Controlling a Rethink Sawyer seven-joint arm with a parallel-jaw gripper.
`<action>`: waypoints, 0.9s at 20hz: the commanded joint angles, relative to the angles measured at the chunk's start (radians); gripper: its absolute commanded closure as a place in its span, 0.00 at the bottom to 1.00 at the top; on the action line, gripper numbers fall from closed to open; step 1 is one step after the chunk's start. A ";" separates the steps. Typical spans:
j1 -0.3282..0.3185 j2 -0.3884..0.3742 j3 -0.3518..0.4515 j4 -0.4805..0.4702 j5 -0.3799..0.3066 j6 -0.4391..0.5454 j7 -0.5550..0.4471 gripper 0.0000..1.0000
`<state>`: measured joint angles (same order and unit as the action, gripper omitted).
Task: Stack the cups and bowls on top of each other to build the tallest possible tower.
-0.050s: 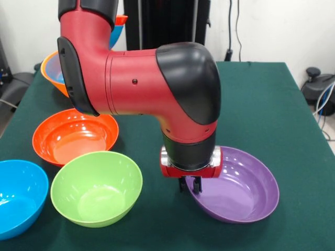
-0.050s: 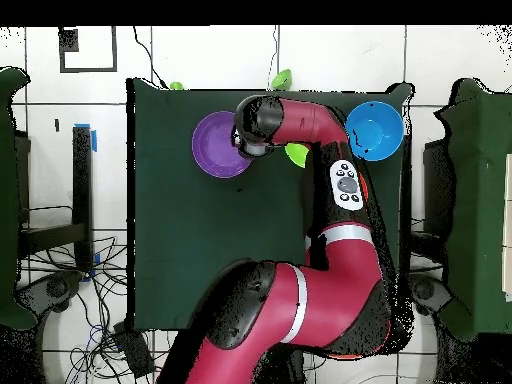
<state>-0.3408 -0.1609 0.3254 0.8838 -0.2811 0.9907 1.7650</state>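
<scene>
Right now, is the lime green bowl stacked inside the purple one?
No. In the front view the lime green bowl sits on the table apart from the purple bowl, with the pincer between them.

White wall (image 1: 277,26), tiled floor (image 2: 200,55)

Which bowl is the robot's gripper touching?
The purple bowl. The gripper sits at its rim, while the lime green bowl and the others lie apart from it.
</scene>
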 commanded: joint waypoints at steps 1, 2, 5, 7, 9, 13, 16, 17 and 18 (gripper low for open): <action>-0.012 0.041 0.077 0.010 -0.054 0.067 -0.302 1.00; -0.011 0.053 0.081 -0.011 -0.054 0.071 -0.302 1.00; -0.019 0.051 0.088 -0.001 -0.045 0.062 -0.301 1.00; -0.044 0.036 0.118 0.033 -0.022 0.073 -0.337 1.00; -0.089 0.007 0.169 0.100 0.013 0.067 -0.390 1.00; -0.186 -0.052 0.277 0.239 0.059 0.081 -0.492 1.00; -0.244 -0.063 0.360 0.299 0.086 0.123 -0.554 1.00; -0.255 -0.062 0.378 0.306 0.088 0.129 -0.563 1.00; -0.270 -0.060 0.407 0.306 0.100 0.164 -0.585 1.00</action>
<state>-0.5418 -0.1978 0.5361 1.0390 -0.2190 1.0019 1.6358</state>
